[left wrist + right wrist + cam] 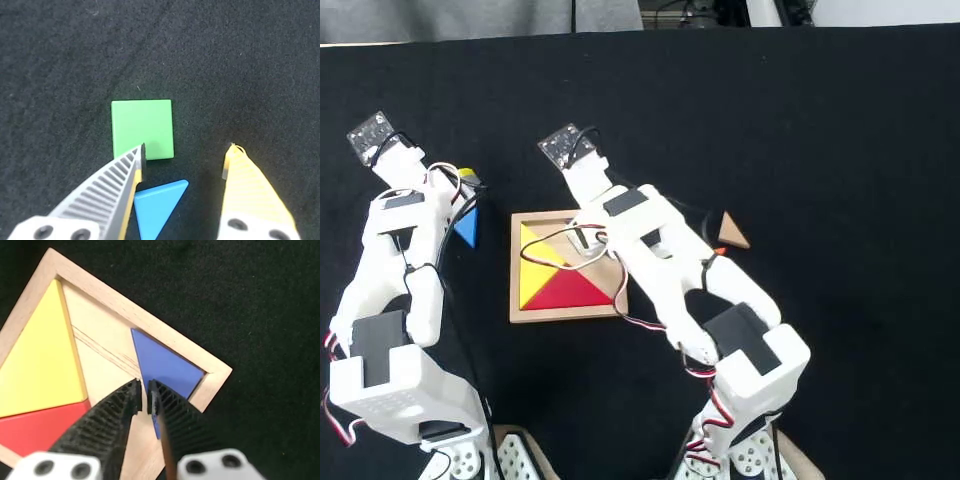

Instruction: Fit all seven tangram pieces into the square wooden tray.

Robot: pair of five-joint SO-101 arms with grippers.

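Inside the square wooden tray [560,315], three pieces are already seated. A large yellow triangle [535,265] and a large red triangle [570,292] lie edge to edge, flat on the tray floor. A smaller dark blue triangle [165,367] sits tucked into a tray corner, its sides against the rim. A band of bare pale wood with a visible grain line runs between the yellow triangle and the dark blue one, so the tray looks to be about half filled.

Outside the tray, on the black worktop [820,150], four loose pieces can be counted. A brown triangle [731,232] and a partly hidden orange piece lie near the tray's right side. A light blue triangle [157,202] and a green square [142,129] lie off the tray's left side, just beside each other but apart. That makes seven pieces. By the task's count four remain to be fitted, so I judge the work a little under halfway.

The right claw [145,390] hangs over the tray, above the inner edge of the dark blue triangle. Its tips are closed to a thin slit and it has hold of nothing I can see. The left claw [184,157] is to the tray's left, spread wide and empty, with the light blue triangle's tip between its fingers and the green square just beyond.

The tray itself is light, unvarnished-looking wood with a raised rim, lying flat and square on the worktop.
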